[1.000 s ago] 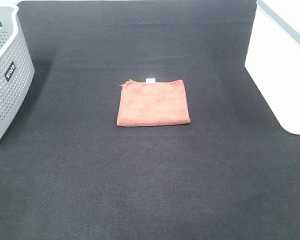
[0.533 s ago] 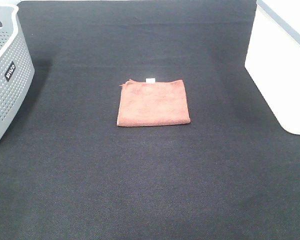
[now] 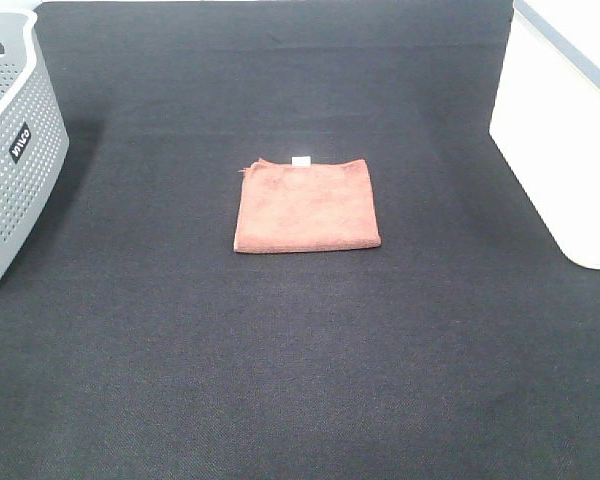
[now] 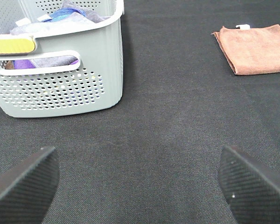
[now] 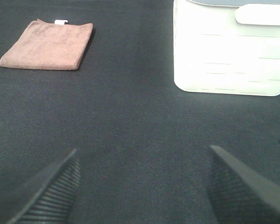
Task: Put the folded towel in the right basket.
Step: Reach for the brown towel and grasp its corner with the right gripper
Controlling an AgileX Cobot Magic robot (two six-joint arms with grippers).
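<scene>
A folded brown towel with a small white tag lies flat on the black table, near the middle. It also shows in the left wrist view and in the right wrist view. The white right basket stands at the right edge; the right wrist view shows its side wall. My left gripper is open and empty, high over the table near the grey basket. My right gripper is open and empty, short of the white basket. Neither arm shows in the high view.
A grey perforated basket stands at the left edge; in the left wrist view it holds several cloths. Black cloth covers the whole table.
</scene>
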